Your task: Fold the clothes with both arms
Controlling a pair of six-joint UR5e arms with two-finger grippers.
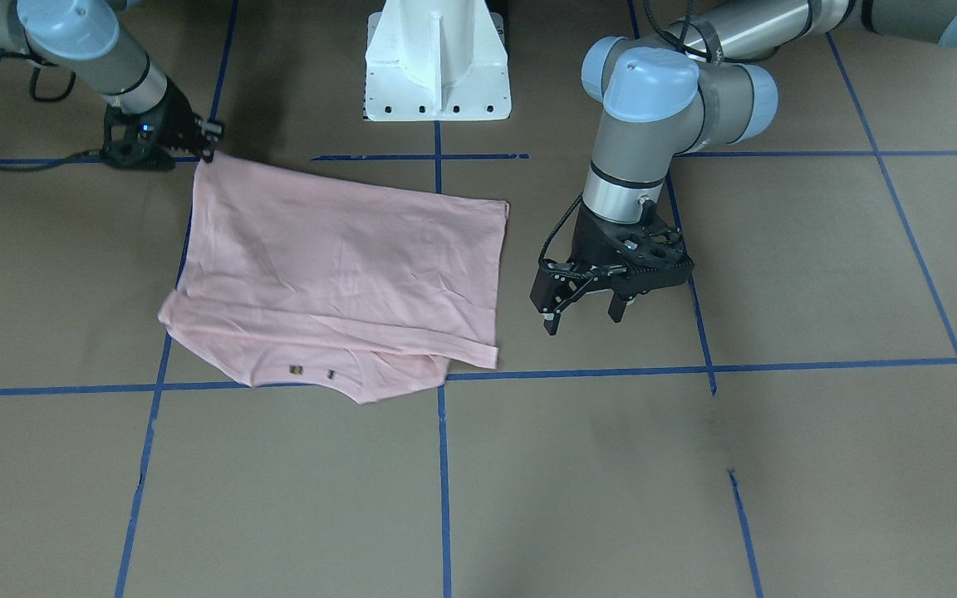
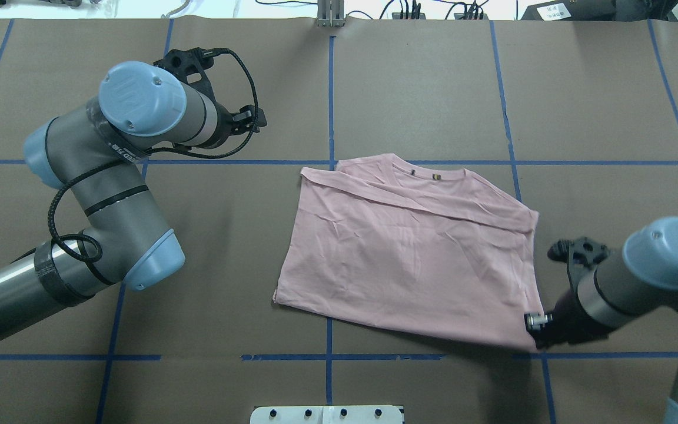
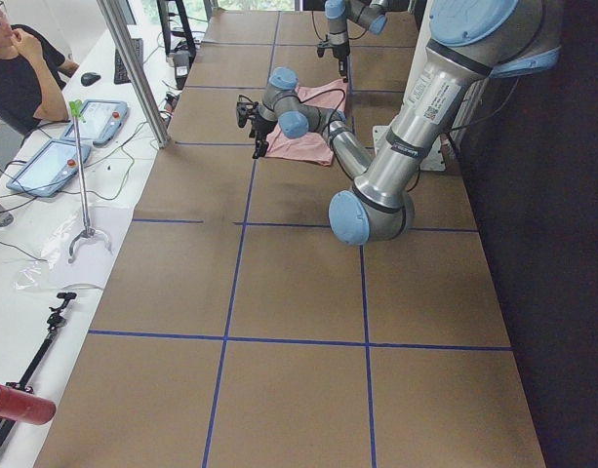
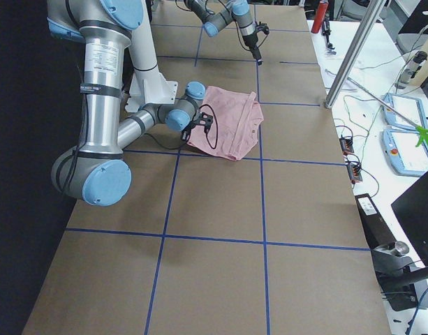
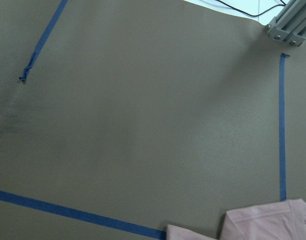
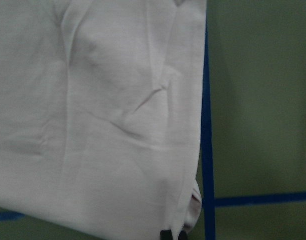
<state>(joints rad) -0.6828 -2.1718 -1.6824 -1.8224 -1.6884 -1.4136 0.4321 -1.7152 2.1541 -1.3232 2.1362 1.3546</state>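
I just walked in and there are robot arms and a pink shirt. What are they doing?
The two robot arms are folding a pink T-shirt on the brown table. The shirt lies flat, with one edge near the collar already folded over. The right gripper is pinching the shirt's corner on the robot's side. The left gripper is open and sits beside the shirt's opposite edge without touching it.

No txt I can read. Sm. lettering [image 2: 120, 151] on the grey metal left arm [image 2: 109, 200] too blurred; neck tags [image 2: 425, 174] on the pale pink T-shirt [image 2: 409, 253], same.
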